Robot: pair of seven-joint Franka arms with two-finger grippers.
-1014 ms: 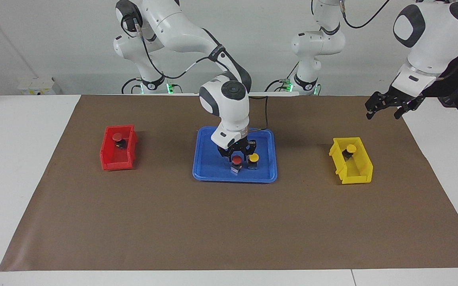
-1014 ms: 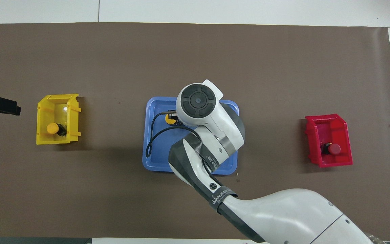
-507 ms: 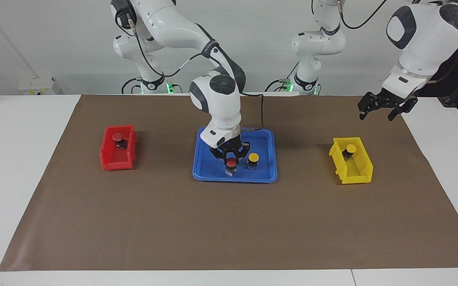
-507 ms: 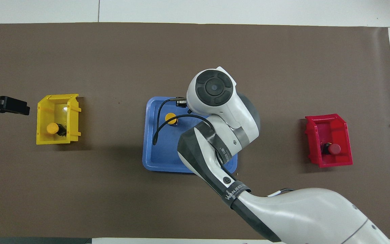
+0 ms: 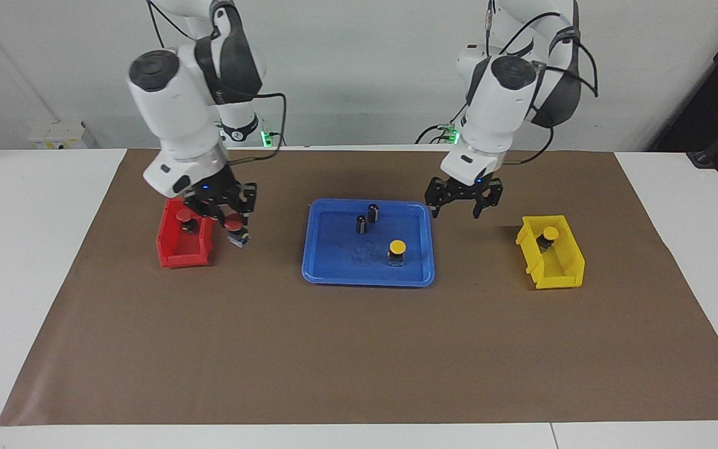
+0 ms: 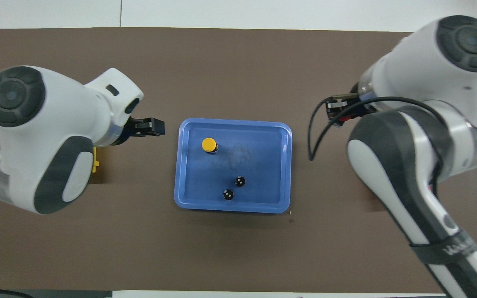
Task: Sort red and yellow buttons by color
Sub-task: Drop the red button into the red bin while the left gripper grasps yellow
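A: Where does each pincer stand?

B: The right pincer (image 5: 229, 215) hangs over the mat between the red bin (image 5: 172, 252) and the blue tray (image 5: 365, 274), its fingertips clamped on a red button (image 5: 235, 227) carried clear of the brown mat (image 5: 359, 349). The left pincer (image 5: 464, 201) hangs with its fingers spread and nothing between them, over the mat between the tray and the yellow bin (image 5: 555, 274).

A: Where do the remaining buttons lie?

B: A second red button (image 5: 184, 218) lies inside the red bin, at the end nearer the robots. One yellow button (image 5: 548, 237) lies inside the yellow bin, likewise at the end nearer the robots. The other yellow button (image 5: 397, 251) stands upright on the tray, toward the left arm's end.

A: What else occupies the tray?

B: Two dark cylinders (image 5: 366, 218) stand upright near its middle, close together and nearer to the robots than the yellow button. In the overhead view the arms cover both bins almost wholly.
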